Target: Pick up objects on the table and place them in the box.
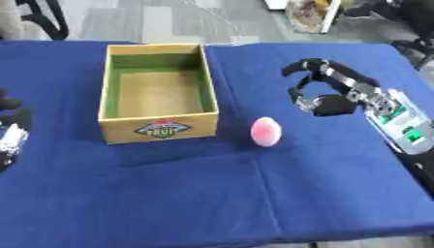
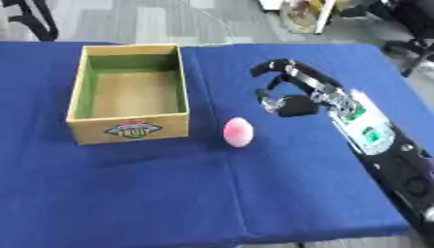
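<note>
A pink, egg-shaped object (image 1: 265, 131) lies on the blue tablecloth just right of the box's front corner. The box (image 1: 158, 92) is yellow cardboard with green inner walls and a "FRUIT" label on its front; nothing shows inside it. My right hand (image 1: 324, 88) hovers to the right of and slightly behind the pink object, fingers curved, spread apart and holding nothing. It is a short gap away from the object. My left hand (image 1: 12, 127) shows at the left edge of the left eye view, idle near the table's side.
The blue-covered table (image 1: 212, 193) has a wide bare stretch in front of the box. Chair legs and a bag stand on the floor beyond the far edge.
</note>
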Robot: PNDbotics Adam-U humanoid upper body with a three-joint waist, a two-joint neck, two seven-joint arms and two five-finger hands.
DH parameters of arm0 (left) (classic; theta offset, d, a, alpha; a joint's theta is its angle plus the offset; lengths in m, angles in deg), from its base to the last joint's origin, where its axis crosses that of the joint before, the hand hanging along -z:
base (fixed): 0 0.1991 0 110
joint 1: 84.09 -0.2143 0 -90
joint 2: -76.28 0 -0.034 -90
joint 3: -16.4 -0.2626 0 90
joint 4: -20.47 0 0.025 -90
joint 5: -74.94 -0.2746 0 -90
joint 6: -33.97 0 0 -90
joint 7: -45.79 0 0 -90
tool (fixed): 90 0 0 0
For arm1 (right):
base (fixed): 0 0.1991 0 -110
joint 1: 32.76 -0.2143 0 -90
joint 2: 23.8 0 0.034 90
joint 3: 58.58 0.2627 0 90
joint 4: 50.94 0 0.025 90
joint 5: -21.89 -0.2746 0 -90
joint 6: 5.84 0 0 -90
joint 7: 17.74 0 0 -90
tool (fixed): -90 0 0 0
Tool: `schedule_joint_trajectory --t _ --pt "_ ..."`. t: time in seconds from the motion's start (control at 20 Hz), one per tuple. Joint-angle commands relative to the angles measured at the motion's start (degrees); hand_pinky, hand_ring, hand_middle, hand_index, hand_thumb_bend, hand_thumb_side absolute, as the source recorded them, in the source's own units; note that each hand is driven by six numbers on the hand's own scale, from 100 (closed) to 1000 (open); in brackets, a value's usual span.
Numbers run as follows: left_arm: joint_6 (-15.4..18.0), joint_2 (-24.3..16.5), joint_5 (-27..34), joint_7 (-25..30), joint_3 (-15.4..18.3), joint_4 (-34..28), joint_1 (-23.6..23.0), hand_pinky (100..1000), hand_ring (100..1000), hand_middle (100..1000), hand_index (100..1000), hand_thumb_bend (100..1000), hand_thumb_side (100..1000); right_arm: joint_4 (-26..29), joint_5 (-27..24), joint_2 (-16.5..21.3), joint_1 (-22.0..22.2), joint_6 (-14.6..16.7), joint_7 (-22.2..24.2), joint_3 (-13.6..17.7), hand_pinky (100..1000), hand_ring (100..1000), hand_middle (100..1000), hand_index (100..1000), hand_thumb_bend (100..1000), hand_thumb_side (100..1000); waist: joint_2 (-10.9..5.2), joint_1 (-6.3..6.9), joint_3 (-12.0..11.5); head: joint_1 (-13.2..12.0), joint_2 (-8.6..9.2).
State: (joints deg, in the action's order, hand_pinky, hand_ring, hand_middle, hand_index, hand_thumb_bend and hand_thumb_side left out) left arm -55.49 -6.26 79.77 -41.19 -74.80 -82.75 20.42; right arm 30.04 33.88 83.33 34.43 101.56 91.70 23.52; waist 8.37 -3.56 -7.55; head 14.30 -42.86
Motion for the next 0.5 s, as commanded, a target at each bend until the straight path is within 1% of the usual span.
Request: schedule_joint_trajectory --t 0.05,0.2,0.3,0.5 --pt "0.1 -0.6 0.3 0.2 -0.2 -0.8 0.3 641 728 544 709 364 139 -0.9 3.4 0.6 -1.4 1.9 1.2 -0.6 741 962 835 890 100 460 -0.95 0.24 -0.1 0.3 -0.55" --pt "0.1 -0.6 0.3 0.3 -0.2 -0.8 0.3 641 728 544 709 364 140 -1.1 6.5 0.2 -1.9 3.5 2.3 -1.6 774 978 856 901 145 497 -1.01 0.22 0.0 0.5 -0.68" --pt "0.1 -0.6 0.3 0.3 -0.3 -0.8 0.2 641 728 544 709 363 140 -1.6 8.5 -0.1 -2.3 4.2 2.6 -2.1 790 982 859 903 167 501 -1.04 0.22 -0.1 0.6 -0.72" --pt "0.1 -0.5 0.3 0.4 -0.3 -0.7 0.2 641 729 544 710 362 141 -3.4 12.6 -1.1 -2.9 5.2 1.9 -2.6 793 978 856 903 185 508 -1.06 0.25 0.0 0.8 -0.78"
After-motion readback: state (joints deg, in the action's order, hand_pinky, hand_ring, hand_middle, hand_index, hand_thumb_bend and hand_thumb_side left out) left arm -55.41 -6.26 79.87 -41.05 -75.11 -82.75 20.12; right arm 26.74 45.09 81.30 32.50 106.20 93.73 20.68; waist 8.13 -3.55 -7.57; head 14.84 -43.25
